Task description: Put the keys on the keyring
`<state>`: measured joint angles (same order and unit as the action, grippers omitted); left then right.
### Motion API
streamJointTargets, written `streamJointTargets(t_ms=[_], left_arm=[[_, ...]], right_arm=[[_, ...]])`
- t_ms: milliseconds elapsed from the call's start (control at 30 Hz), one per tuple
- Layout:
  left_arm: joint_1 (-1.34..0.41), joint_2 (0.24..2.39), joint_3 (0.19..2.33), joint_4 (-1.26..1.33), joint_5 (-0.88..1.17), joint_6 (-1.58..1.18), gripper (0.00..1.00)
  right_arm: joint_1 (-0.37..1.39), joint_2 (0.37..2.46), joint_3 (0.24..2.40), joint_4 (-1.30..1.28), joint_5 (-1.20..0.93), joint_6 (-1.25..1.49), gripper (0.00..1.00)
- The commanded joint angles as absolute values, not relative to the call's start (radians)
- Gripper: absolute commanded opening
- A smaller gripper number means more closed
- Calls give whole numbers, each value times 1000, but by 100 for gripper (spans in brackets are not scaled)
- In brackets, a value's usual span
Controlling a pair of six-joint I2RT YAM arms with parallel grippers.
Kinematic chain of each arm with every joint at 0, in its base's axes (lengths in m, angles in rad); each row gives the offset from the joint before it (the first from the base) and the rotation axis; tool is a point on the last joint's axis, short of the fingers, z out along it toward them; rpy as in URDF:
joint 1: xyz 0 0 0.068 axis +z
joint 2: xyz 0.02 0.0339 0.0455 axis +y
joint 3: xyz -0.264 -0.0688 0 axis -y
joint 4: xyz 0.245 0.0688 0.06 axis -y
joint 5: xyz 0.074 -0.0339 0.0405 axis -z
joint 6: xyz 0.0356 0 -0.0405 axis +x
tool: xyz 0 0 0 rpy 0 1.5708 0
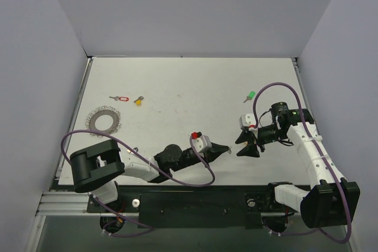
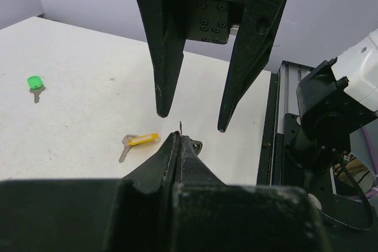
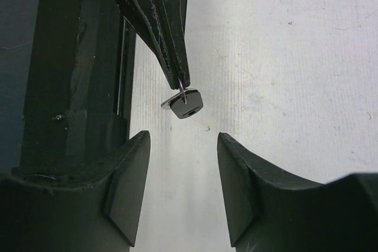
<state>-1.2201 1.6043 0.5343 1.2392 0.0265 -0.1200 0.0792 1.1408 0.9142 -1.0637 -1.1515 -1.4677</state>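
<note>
Left gripper (image 3: 185, 81) is pinched tight at the very tips. Dangling from it is the black-headed key (image 3: 189, 105), caught by its tiny wire loop, head hanging free above the table (image 1: 189, 81). Right gripper (image 3: 183, 140) sits directly opposite, jaws parted, nothing between them. In its own wrist view the key is just off its tips at 12 o'clock. Looks like a handover is shaping up.

That key is feather-light and stiff, but it swings on its loop and the metal is slick. So the flat plastic head is the place to clamp, faces against the pads.

The keyring (image 1: 105, 120) lies well apart, out at 9 o'clock on the table from overhead. It's springy coiled wire by the look of it, likely to skid if nudged. Near it at 1 o'clock lie the red key (image 1: 121, 97) and yellow key (image 1: 139, 101). The green key (image 1: 250, 95) waits at 2 o'clock on the table. Another yellow-tagged key (image 2: 142, 140) lies near the grippers.
</note>
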Motion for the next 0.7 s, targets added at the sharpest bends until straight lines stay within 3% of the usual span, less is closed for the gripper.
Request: streamJointTargets(t_ms=[0,333,667], left_arm=[[-1215,1580,535,1331,21,-138,0],[-1213,1591,543,1350,34,-149,0],[-1213,1612,564,1359,57,-161,0]], right_arm=[[77,1144,905,-1106,-1226,-1493,45],[74,1135,904,-1106,-1264,-1509,42],[74,1143,899,-1103,-1278,-1554,23]])
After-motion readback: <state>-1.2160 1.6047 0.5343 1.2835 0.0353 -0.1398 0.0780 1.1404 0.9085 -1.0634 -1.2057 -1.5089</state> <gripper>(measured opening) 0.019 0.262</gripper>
